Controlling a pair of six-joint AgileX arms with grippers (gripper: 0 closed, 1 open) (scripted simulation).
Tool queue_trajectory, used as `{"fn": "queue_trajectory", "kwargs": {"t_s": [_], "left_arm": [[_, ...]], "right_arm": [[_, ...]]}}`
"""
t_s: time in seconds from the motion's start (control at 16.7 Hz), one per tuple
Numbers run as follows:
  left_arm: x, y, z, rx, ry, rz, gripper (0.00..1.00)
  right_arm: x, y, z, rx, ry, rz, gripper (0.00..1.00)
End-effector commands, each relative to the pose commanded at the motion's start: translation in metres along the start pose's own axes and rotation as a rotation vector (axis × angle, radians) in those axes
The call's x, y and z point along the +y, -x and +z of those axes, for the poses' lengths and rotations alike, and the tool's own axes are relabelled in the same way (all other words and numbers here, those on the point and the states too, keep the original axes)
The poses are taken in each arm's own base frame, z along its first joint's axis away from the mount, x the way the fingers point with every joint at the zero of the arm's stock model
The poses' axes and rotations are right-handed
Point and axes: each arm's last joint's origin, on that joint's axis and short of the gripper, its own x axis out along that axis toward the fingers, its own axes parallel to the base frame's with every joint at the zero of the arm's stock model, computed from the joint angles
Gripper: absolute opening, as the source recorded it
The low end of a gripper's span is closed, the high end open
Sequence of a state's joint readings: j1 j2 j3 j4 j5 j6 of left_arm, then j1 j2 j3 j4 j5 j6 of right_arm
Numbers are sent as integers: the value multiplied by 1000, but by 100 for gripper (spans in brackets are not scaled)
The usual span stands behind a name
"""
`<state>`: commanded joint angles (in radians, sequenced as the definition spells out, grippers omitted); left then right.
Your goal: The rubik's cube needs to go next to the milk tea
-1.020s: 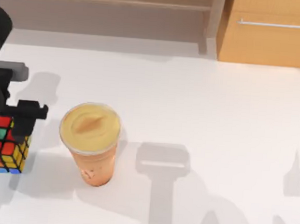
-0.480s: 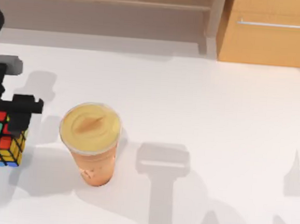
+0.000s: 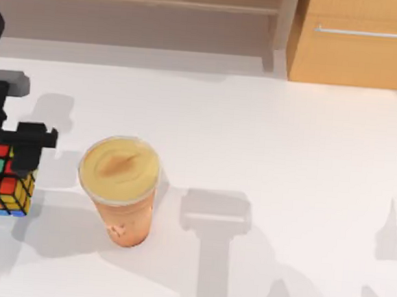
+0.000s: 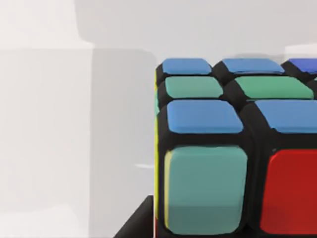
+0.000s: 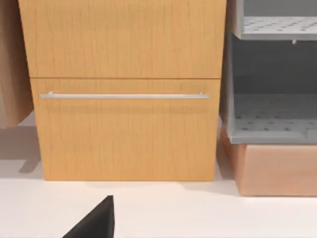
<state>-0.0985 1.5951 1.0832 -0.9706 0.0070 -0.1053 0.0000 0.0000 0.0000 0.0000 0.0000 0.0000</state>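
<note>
The rubik's cube [image 3: 3, 188] hangs at the far left of the table, just left of the milk tea [image 3: 119, 173], with a gap between them. My left gripper [image 3: 5, 155] is shut on the cube from above, one black finger [image 3: 28, 150] down its right side. The cube's shadow lies apart from it on the table, so it is held off the surface. Blue, green and red squares of the rubik's cube [image 4: 233, 163] loom close in the left wrist view. A black part of my right gripper [image 5: 94, 220] juts into the right wrist view.
A wooden cabinet [image 3: 362, 41] with a metal handle stands at the back right, and a low shelf [image 3: 134, 6] runs along the back. The right wrist view faces the wooden cabinet [image 5: 124, 99] and a grey shelf unit [image 5: 272, 74]. White table [image 3: 288, 149] stretches right of the cup.
My left gripper has risen with the cube, drifting slightly left and toward the back; the cube's shadow has spread farther from it. The milk tea has not moved.
</note>
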Motion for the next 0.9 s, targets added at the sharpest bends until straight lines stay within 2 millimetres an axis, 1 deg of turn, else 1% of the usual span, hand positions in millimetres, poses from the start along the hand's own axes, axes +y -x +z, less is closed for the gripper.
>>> {"fn": "queue_trajectory", "kwargs": {"t_s": [0.36, 0.6, 0.9], "left_arm": [[-7, -24, -5, 83, -23, 4, 0], [-7, -24, -5, 83, -23, 4, 0], [-7, -24, -5, 83, -23, 4, 38]], "right_arm": [[0, 0, 0, 0, 0, 0, 100], [0, 0, 0, 0, 0, 0, 100], [0, 0, 0, 0, 0, 0, 100]]}}
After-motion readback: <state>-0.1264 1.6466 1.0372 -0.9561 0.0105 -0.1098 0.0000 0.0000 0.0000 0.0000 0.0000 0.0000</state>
